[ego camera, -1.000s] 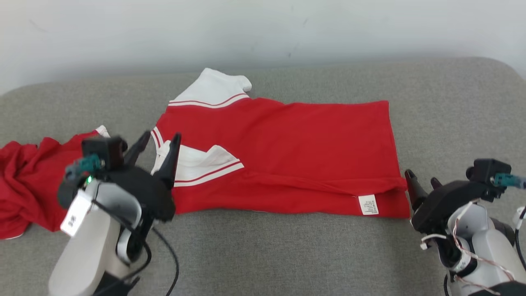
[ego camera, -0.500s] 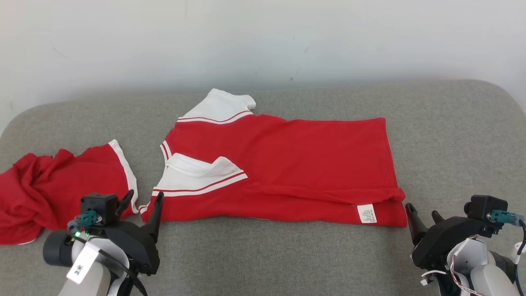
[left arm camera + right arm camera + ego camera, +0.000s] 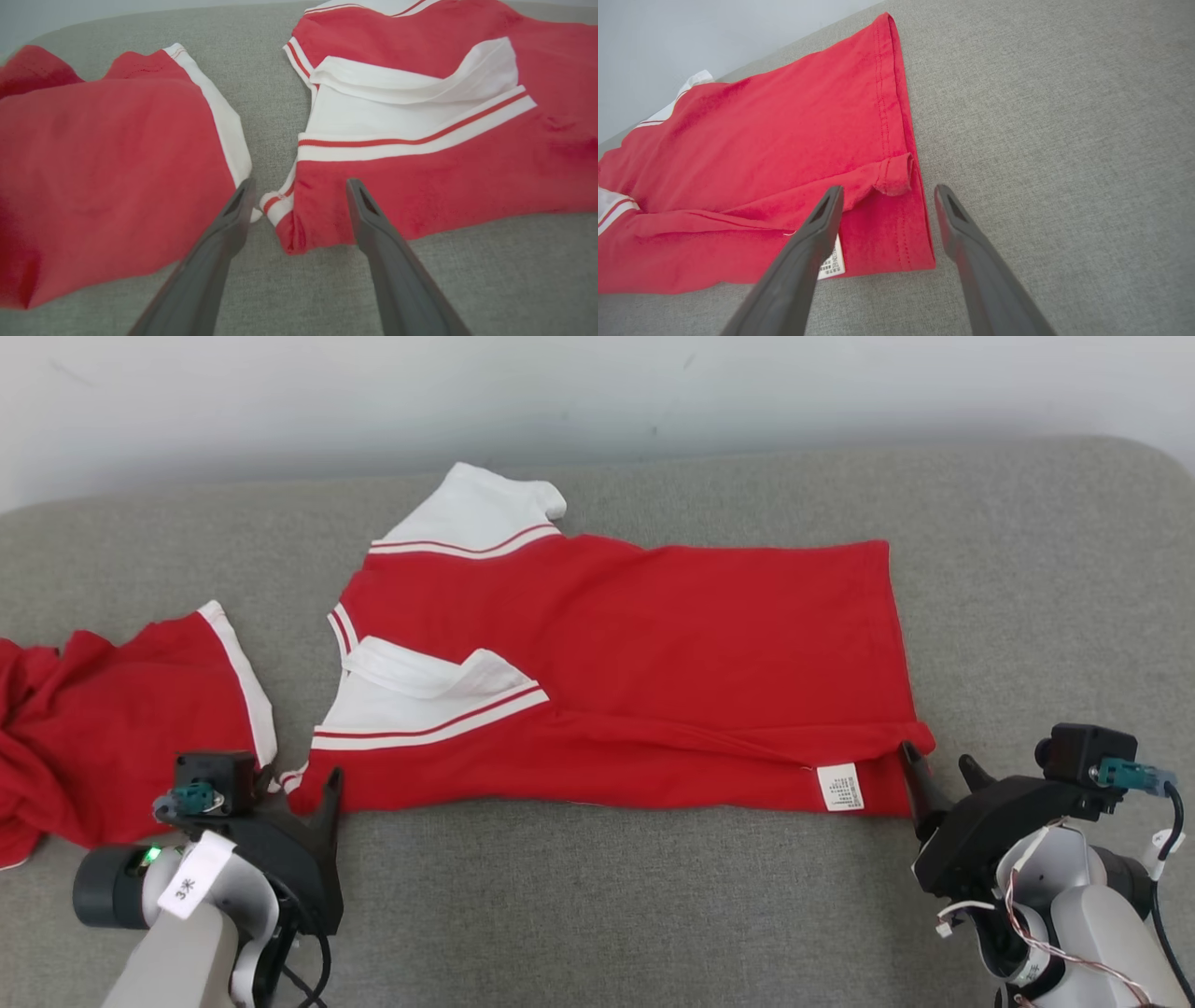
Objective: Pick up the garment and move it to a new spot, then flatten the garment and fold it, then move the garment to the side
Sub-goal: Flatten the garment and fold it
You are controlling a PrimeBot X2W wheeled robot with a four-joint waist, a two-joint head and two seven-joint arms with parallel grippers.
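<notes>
Likely soft, limp, light: pinch garment (image 3: 653, 653) at 7 and 5 o'clock corners; left end effector (image 3: 300, 184), right end effector (image 3: 888, 189) apart, empty.

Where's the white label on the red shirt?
Head view: the small white label sits at the spread red-and-white shirt's near right corner, beside the right end effector.

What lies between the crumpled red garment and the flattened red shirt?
Bare grey cushion, seen in the left wrist view; the open left end effector sits at its near end.
</notes>
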